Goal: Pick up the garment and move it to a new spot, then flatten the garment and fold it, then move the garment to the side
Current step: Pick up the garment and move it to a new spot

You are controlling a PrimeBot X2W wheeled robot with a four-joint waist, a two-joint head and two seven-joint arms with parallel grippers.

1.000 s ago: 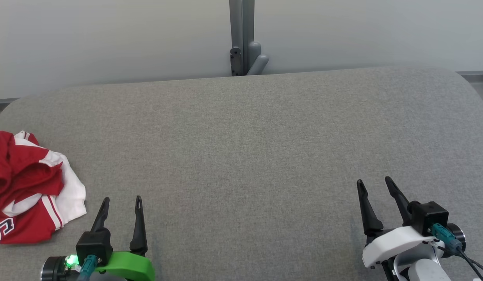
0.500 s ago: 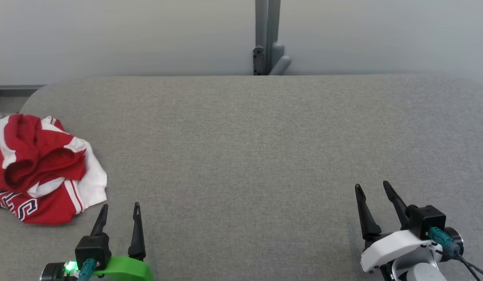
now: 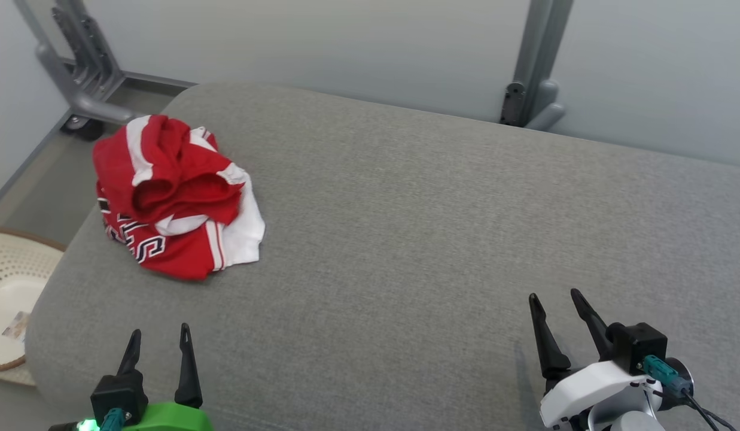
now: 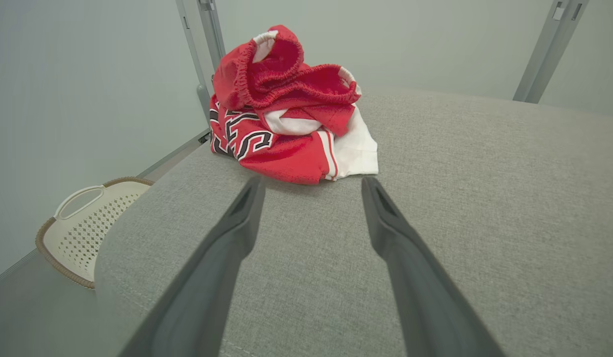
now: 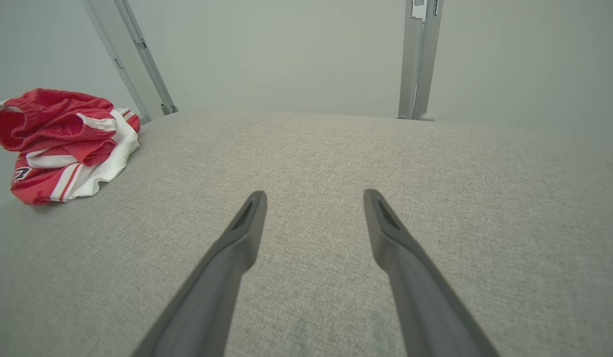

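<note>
The garment (image 3: 172, 200) is a crumpled red and white piece with black lettering, bunched in a heap near the far left corner of the grey padded surface (image 3: 435, 227). The left wrist view has the garment (image 4: 291, 114) straight ahead, just beyond the fingertips. My left gripper (image 3: 159, 338) stands open at the near left edge, a short way in front of the heap, with nothing between its fingers. Far off at the near right, my right gripper (image 3: 554, 302) is open and empty too. From the right wrist view the garment (image 5: 63, 144) lies at the far left.
A cream perforated basket (image 3: 8, 287) with a brown rim sits on the floor left of the surface, also the basket (image 4: 83, 228) in the left wrist view. Grey metal posts (image 3: 534, 66) and a frame (image 3: 76, 66) stand behind, against a pale wall.
The head camera has turned left, so the whole picture has shifted right and the garment comes fully into view, the floor and basket partly. Both grippers stay open and the garment lies as before.
</note>
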